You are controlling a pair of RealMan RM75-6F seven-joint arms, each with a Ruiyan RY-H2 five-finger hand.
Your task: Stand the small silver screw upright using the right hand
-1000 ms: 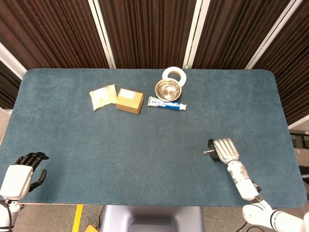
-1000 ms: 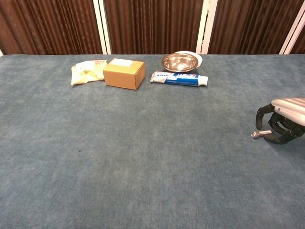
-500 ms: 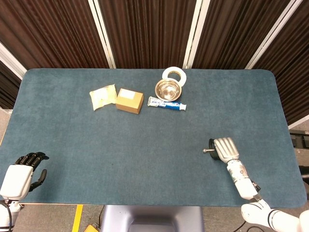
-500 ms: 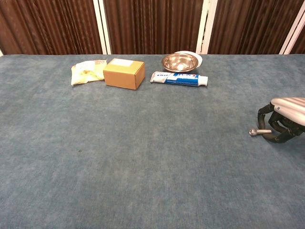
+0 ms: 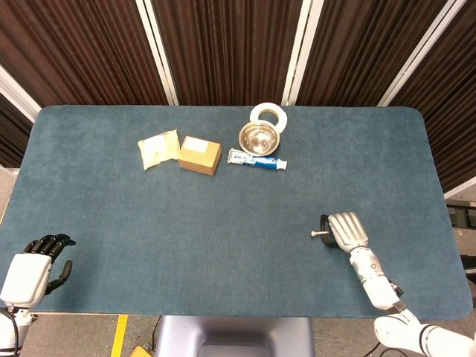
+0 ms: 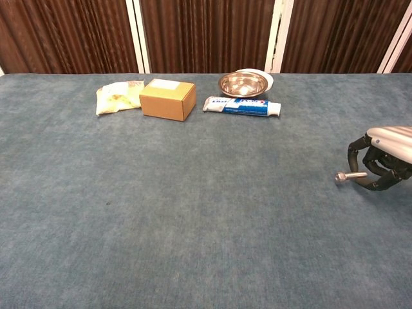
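The small silver screw (image 5: 318, 233) (image 6: 346, 176) lies level, its head pointing left, just above the blue table mat (image 5: 223, 223). My right hand (image 5: 346, 230) (image 6: 383, 156) pinches the screw's far end between its dark fingertips (image 6: 368, 172), palm down, at the right front of the table. In the chest view the hand is partly cut off by the frame's right edge. My left hand (image 5: 33, 264) hovers at the table's front left corner, holding nothing, fingers loosely bent and apart.
At the back middle stand a steel bowl (image 5: 259, 138) (image 6: 243, 83), a white tape roll (image 5: 268, 114), a toothpaste tube (image 5: 257, 160) (image 6: 242, 106), a cardboard box (image 5: 199, 155) (image 6: 167, 98) and a yellowish bag (image 5: 158, 149) (image 6: 118, 95).
My right hand has drifted slightly left and upward with the screw, which now sits a little higher off the mat. The left hand has not moved.
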